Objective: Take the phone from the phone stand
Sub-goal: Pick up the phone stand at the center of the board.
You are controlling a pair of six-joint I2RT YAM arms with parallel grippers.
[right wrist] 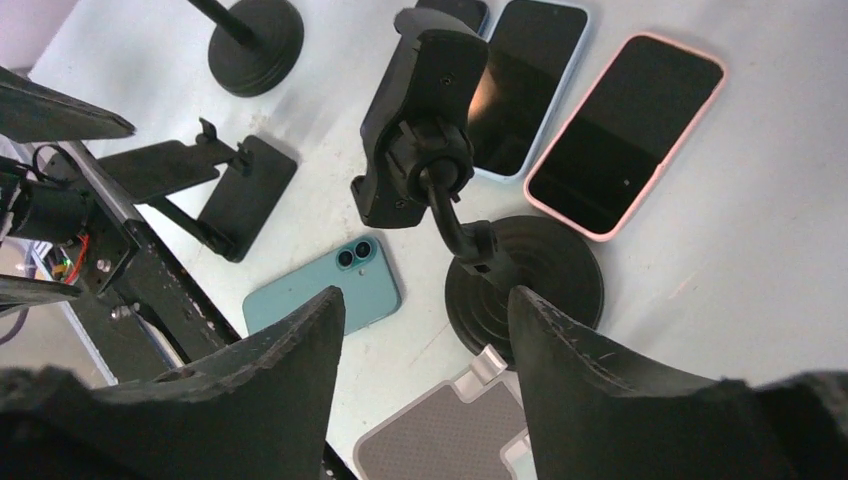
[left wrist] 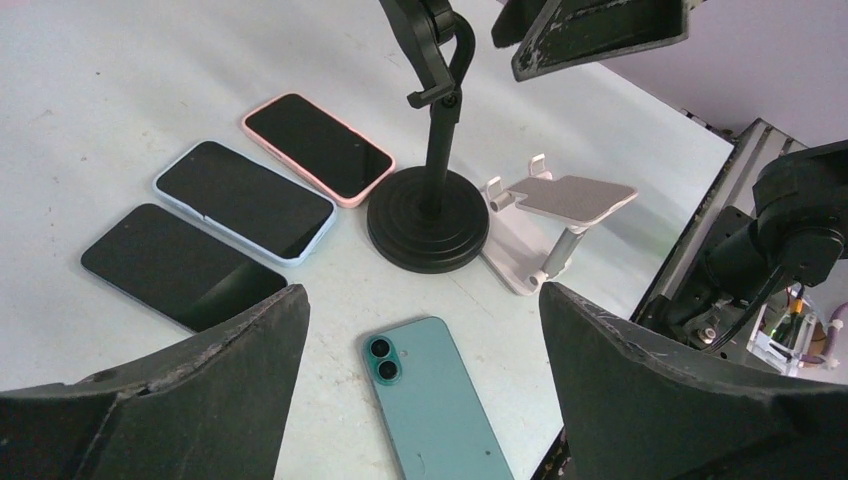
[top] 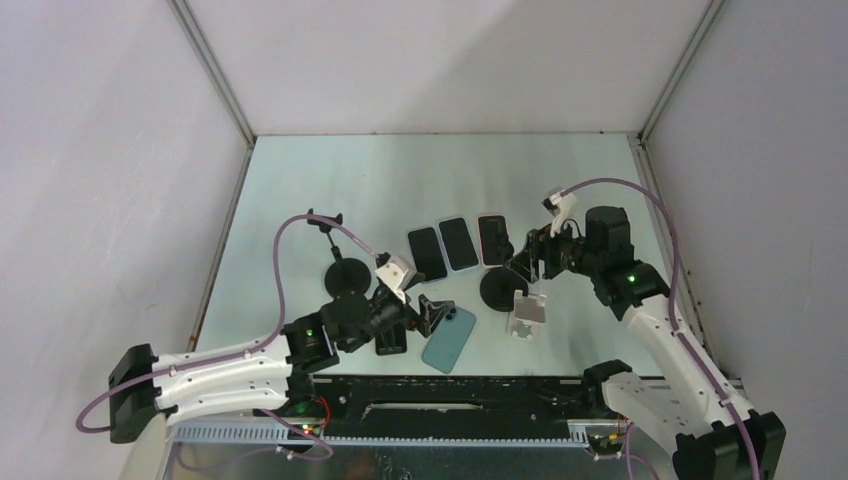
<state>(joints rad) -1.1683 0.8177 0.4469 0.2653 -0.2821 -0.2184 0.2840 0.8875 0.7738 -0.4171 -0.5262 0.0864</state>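
Observation:
The teal phone (top: 449, 338) lies face down on the table near the front edge, its twin camera lenses up. In the left wrist view the phone (left wrist: 440, 410) rests just below my left gripper (left wrist: 422, 300), which is open and holds nothing. The black phone stand (right wrist: 540, 285) has a round base and a bent neck, and its clamp head (right wrist: 425, 110) is empty. My right gripper (right wrist: 425, 300) hovers open above that base, touching nothing. From above, the left gripper (top: 430, 313) sits beside the phone and the right gripper (top: 525, 265) is over the stand's base (top: 497, 288).
Three phones lie face up in a row at the back: black (top: 426, 253), blue-cased (top: 459, 243), pink-cased (top: 493, 239). A white folding stand (top: 526, 312) sits in front of the black base. A second round-based stand (top: 346, 272) and a black folding stand (top: 392, 335) are to the left.

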